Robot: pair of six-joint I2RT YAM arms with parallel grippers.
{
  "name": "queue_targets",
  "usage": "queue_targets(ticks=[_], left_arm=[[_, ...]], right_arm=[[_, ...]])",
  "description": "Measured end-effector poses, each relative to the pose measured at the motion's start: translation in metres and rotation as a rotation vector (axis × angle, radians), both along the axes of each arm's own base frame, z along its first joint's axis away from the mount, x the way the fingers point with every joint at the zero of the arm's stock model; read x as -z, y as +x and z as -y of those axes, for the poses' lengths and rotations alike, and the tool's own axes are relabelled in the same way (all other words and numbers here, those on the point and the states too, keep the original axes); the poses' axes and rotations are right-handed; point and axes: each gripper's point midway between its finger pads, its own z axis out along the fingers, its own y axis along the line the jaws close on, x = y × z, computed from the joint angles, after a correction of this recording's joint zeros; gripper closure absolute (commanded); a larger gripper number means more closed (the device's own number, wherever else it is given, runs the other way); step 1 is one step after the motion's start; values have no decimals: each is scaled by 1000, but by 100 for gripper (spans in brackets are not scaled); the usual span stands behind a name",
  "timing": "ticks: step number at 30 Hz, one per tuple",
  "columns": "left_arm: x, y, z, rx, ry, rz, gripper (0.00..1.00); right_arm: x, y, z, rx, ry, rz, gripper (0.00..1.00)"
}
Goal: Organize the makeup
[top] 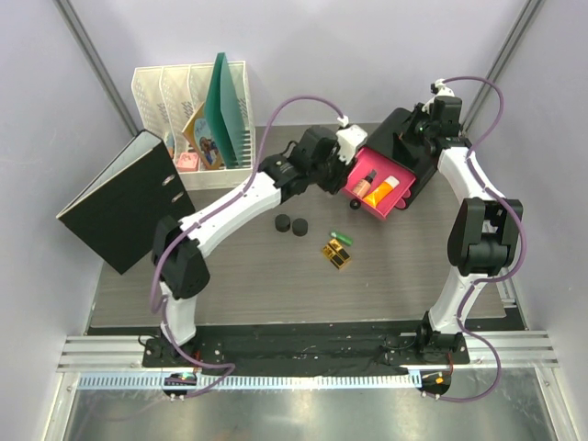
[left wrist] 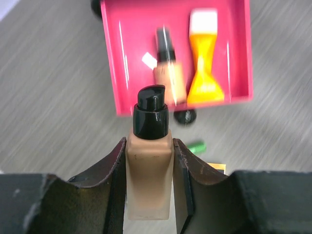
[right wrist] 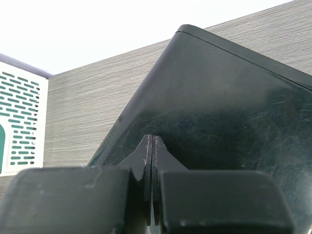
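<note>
My left gripper (left wrist: 149, 146) is shut on a peach bottle with a black cap (left wrist: 149, 170), held upright above the table just in front of the open pink drawer (left wrist: 112, 58). In the drawer lie a second peach bottle (left wrist: 169, 73) and an orange white-capped tube (left wrist: 204, 63). In the top view the left gripper (top: 354, 165) hovers at the drawer's left edge. Two black round jars (top: 291, 225), a small green tube (top: 342, 236) and gold-and-black cases (top: 336, 254) lie on the table. My right gripper (right wrist: 152, 141) is shut and empty, resting on the black box (right wrist: 219, 97).
The black box (top: 404, 147) with its pink drawer (top: 372, 209) pulled out stands at the back right. A black binder (top: 119, 197) leans at the left. A white file rack (top: 188, 101) with a green folder stands at the back left.
</note>
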Motion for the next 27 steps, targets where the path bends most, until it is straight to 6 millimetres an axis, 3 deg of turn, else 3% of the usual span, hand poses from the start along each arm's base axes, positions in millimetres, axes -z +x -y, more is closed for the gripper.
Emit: queue_targets(ticks=[3, 9, 13, 27], left_arm=[[-1, 13, 18, -13, -43, -7, 100], [33, 32, 46, -39, -72, -70, 100], [51, 37, 54, -50, -72, -94, 100], [19, 56, 68, -70, -177, 0, 100]], right_arm=[[0, 0, 0, 0, 0, 0, 99], [0, 0, 0, -1, 1, 0, 99], [0, 0, 0, -1, 1, 0, 99], [1, 0, -1, -3, 2, 1, 99]])
